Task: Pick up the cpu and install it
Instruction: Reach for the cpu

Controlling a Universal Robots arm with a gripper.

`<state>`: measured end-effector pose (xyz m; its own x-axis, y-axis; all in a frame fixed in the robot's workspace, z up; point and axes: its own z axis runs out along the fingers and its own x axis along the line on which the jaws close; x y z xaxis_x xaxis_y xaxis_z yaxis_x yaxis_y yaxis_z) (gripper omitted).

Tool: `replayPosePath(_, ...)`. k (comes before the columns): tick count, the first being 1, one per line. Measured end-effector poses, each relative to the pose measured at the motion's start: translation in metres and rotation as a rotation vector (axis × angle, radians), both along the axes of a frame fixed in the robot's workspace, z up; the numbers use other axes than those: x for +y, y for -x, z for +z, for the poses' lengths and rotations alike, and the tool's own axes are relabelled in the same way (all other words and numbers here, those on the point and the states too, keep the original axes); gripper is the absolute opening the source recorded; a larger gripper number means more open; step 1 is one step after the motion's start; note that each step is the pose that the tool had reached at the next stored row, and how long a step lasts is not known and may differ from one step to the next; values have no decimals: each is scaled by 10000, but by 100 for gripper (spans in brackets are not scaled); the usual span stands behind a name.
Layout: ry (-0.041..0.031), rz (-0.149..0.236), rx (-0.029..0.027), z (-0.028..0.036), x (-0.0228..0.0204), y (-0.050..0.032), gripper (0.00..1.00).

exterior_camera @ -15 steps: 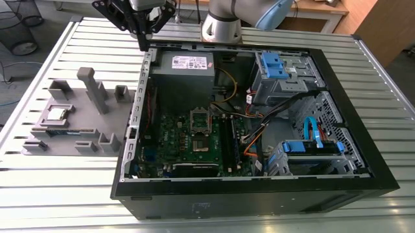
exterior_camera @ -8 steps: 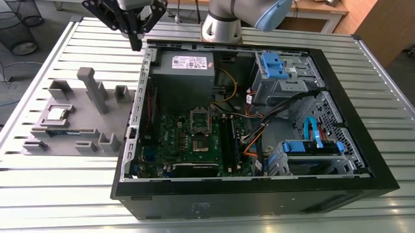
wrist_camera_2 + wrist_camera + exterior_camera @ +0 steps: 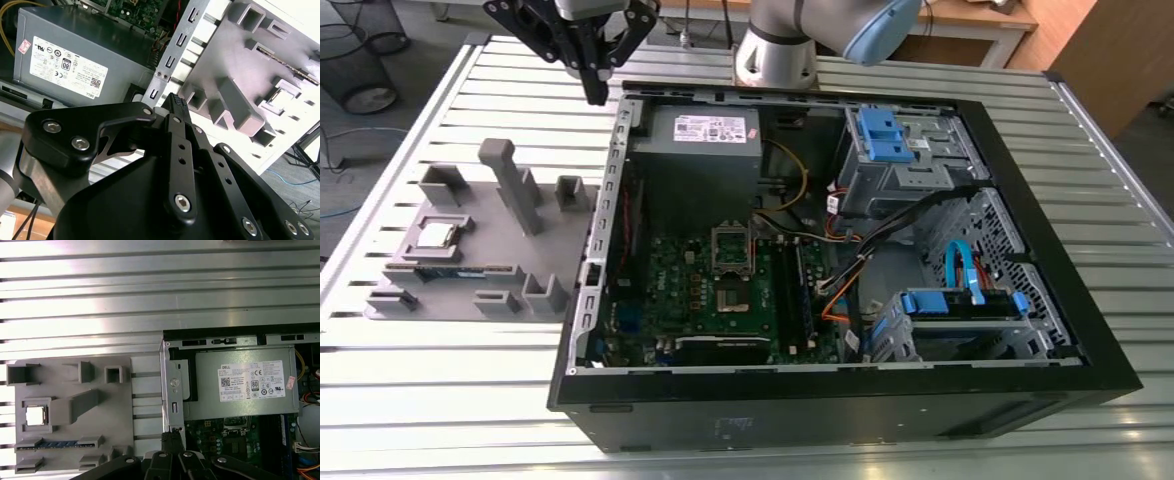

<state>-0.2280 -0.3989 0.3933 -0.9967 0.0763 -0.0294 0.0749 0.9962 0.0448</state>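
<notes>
**Gripper empty over the case corner; cpu in its tray pocket**

Pose: the arm [image 3: 781,40], a silver tube with a pale blue joint cap, rises behind the case. Its black gripper [image 3: 596,92] hangs pointing down over the far corner of the case on the exterior view's left, above the strip between the tray and the case wall. The fingers are drawn together to a single tip with nothing between them. It is well apart from the cpu.

Task item: the cpu [image 3: 438,235] is a small flat square with a shiny metal top. It lies flat in a square pocket of the tray [image 3: 480,255], which sits on the table beside the case.

Materials:
- The tray is matt grey plastic with blocky pockets and upright posts.
- A narrow memory stick [image 3: 454,271] lies in a slot just beside the cpu pocket.
- The case [image 3: 854,400] is a black tower on its side, open on top.
- Inside it are a green motherboard [image 3: 674,290] with a dark metal-framed socket [image 3: 731,292], a grey boxy power supply [image 3: 707,130] and blue plastic drive brackets [image 3: 881,128].
- The table [image 3: 454,400] is ribbed aluminium slats, bright.

Views:
- The first wrist view looks straight down. The cpu [image 3: 36,416] glares white in its pocket, and the gripper [image 3: 172,439] sits at the case's sheet-metal edge.
- The second wrist view shows the gripper [image 3: 176,100] close up, with black links and hex-head screws.
- The exterior view gives the arm's stance.
</notes>
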Motion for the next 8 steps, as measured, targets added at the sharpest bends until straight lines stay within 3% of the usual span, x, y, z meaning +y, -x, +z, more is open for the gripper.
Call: replayPosePath(8, 0, 0, 0, 0, 0, 34, 11)
